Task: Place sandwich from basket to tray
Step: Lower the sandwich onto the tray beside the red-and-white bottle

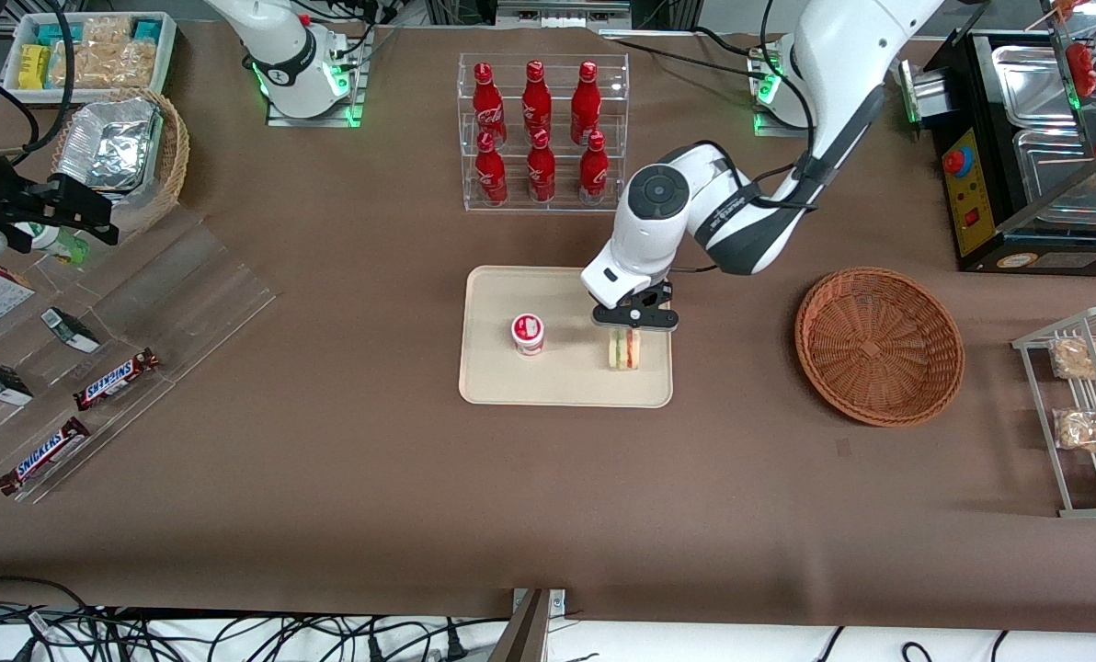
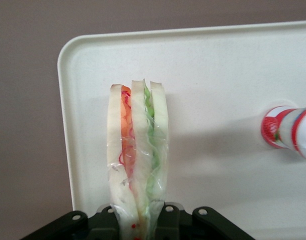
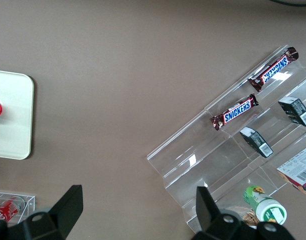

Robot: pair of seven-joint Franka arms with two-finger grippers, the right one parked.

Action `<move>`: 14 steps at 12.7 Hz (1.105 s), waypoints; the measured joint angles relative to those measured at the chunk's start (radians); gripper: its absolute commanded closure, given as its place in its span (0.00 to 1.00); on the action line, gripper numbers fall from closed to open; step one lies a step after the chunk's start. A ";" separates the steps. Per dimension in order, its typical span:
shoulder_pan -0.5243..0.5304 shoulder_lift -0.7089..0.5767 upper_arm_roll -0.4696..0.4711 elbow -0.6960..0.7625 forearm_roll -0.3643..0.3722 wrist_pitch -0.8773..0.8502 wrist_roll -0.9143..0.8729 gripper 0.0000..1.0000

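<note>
We have the left gripper (image 1: 628, 333) low over the tray (image 1: 493, 377), at the tray's end nearer the working arm. In the wrist view the gripper (image 2: 139, 220) is clamped on the sandwich (image 2: 138, 165): bread slices and the red and green filling sit pinched between the black finger mounts.

In the front view the sandwich (image 1: 624, 349) is held on edge over the tray, wedge pointing toward the front camera, just under the gripper. Its base is still above the tray surface.

A red-capped white cup (image 1: 529, 334) stands upright on the tray, beside the sandwich and clearly apart from it.

The reddish-brown wicker basket (image 1: 879, 345) sits on the brown table toward the working arm's end, well apart from the tray.
</note>
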 measured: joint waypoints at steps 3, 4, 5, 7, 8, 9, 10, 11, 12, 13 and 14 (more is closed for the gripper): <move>-0.008 0.045 0.000 -0.001 0.074 0.020 -0.044 1.00; -0.012 0.053 0.000 -0.001 0.087 0.021 -0.048 1.00; -0.014 0.056 0.000 0.000 0.094 0.023 -0.050 0.83; -0.015 0.057 0.000 0.000 0.095 0.023 -0.052 0.22; -0.015 0.057 0.000 0.000 0.095 0.023 -0.055 0.00; -0.015 0.057 0.000 0.000 0.095 0.023 -0.057 0.00; -0.015 0.057 0.000 0.000 0.095 0.023 -0.060 0.00; -0.015 0.057 0.001 0.001 0.095 0.023 -0.063 0.00; -0.013 0.057 0.001 0.005 0.095 0.020 -0.067 0.00; -0.010 0.056 0.002 0.013 0.095 0.013 -0.070 0.00; -0.007 0.055 0.002 0.027 0.095 -0.001 -0.072 0.00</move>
